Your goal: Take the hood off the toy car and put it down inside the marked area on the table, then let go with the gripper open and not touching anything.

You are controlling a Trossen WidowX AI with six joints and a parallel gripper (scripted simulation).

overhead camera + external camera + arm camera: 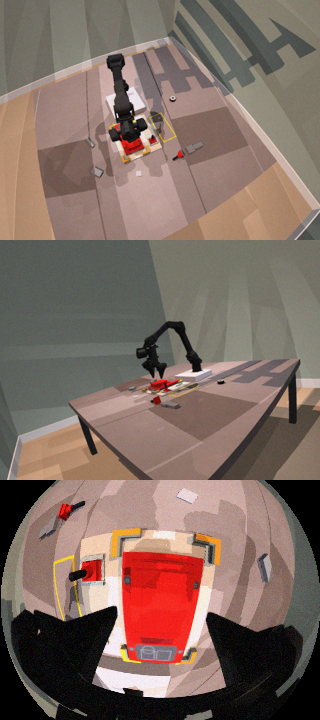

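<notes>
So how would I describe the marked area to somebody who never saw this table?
Find the arm's white base plate on the table. Nearby lies the toy car on its tan board; the marked area is beside that. Unlike the loose grey and red pieces, it is only a thin yellow rectangular outline.

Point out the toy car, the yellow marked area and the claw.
toy car [160, 596], wrist view, middle of its red top.
yellow marked area [170, 127], top view, right edge of the outline.
claw [156, 375], exterior view, midway between the open fingertips.
</notes>
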